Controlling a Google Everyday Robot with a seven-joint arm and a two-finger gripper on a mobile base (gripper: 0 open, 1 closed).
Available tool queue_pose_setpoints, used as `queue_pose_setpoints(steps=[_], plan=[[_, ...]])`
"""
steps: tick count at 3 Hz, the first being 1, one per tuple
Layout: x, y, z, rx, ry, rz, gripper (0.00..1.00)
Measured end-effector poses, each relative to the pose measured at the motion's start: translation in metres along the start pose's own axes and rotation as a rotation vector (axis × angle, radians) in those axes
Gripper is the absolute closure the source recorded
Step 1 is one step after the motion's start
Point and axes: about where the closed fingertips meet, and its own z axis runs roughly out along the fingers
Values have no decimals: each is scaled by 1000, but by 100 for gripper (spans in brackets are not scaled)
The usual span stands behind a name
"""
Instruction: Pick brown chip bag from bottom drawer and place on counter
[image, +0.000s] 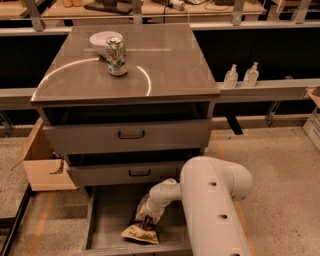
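Camera view puts the task at its first stage, as I judge it: the bottom drawer (111, 220) is pulled open and the brown chip bag (140, 233) lies on its grey floor, toward the front middle, not yet lifted. My claw (146, 217) is down inside that drawer, right over the upper end of the bag and seemingly touching it. From here I cannot tell how far open it is or whether it has hold of the bag. What is left, as I read it, is securing the grasp, lifting the bag clear of the drawer and setting it on the bench (175, 65) atop the cabinet. By count I see one chip bag and one arm with one claw. There are three drawers, the two upper drawers (131, 135) with black handles. On the bench stand one soda can (116, 56) and one white bowl (101, 38) just behind it. Two small bottles (230, 76) sit on the ledge to the right, and one cardboard box (42, 165) is on the floor at left.
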Motion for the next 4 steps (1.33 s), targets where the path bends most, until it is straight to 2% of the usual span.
queue_pose_setpoints(steps=[1,3,4], plan=[[7,-7,5,-13,12,13,0],[20,-16,28,1,29,17,0],[23,-17,33,10,39,8,12]])
